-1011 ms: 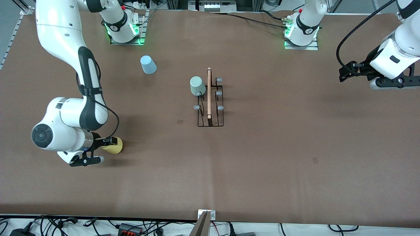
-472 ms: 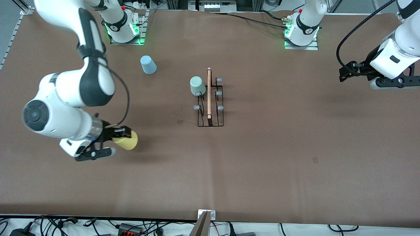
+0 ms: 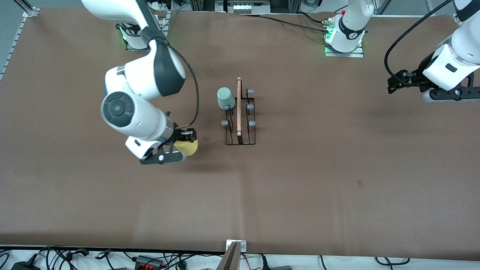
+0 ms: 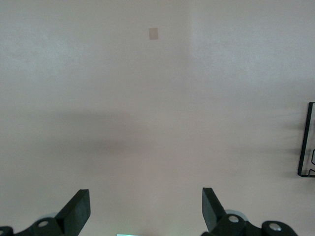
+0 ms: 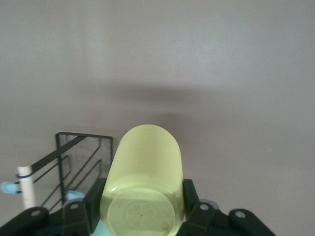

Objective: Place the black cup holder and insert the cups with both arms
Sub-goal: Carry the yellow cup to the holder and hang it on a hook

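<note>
The black cup holder [image 3: 240, 143] stands at mid-table with its wooden bar handle [image 3: 239, 107] on top. A pale grey-green cup [image 3: 225, 98] sits on one of its pegs, on the side toward the right arm's end. My right gripper [image 3: 183, 147] is shut on the yellow cup [image 3: 188, 147] and holds it sideways over the table beside the holder, toward the right arm's end. In the right wrist view the yellow cup [image 5: 145, 157] lies between the fingers [image 5: 191, 196], with the holder [image 5: 74, 147] close by. My left gripper [image 3: 395, 81] waits open and empty at the left arm's end of the table; it also shows in the left wrist view [image 4: 145, 211]. The light blue cup is hidden.
The two arm bases [image 3: 344, 39] stand along the table's edge farthest from the front camera. Cables and a camera mount [image 3: 232, 257] lie at the nearest edge. One corner of the holder [image 4: 306, 147] shows in the left wrist view.
My right arm has lifted the yellow cup and carried it toward the holder at mid-table. The arm now covers the light blue cup. The left arm has not moved.
</note>
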`<move>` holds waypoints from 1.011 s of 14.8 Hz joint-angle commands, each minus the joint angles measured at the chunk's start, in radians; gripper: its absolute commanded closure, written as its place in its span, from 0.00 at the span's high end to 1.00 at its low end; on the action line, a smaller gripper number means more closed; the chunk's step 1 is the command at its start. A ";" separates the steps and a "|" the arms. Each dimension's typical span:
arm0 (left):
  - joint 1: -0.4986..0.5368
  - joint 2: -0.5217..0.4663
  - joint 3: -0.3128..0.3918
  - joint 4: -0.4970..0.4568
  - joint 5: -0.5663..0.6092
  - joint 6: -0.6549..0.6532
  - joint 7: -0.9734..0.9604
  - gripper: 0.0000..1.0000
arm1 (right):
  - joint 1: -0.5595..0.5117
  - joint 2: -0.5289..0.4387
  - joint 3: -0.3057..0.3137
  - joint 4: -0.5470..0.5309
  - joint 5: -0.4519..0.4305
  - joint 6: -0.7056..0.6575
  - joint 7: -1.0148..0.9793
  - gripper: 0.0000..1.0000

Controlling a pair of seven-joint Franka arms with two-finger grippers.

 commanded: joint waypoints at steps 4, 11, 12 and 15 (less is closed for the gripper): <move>-0.002 0.009 0.002 0.024 0.007 -0.006 0.019 1.00 | 0.108 0.044 -0.003 0.030 0.014 -0.003 0.137 0.39; -0.002 0.009 0.002 0.024 0.007 -0.008 0.019 1.00 | 0.131 0.079 0.011 0.025 0.065 -0.005 0.151 0.39; -0.002 0.009 0.002 0.024 0.007 -0.008 0.019 1.00 | 0.133 0.087 0.011 0.025 0.065 -0.003 0.153 0.39; -0.002 0.009 0.002 0.024 0.007 -0.008 0.019 1.00 | 0.151 0.102 0.012 0.022 0.065 -0.003 0.154 0.39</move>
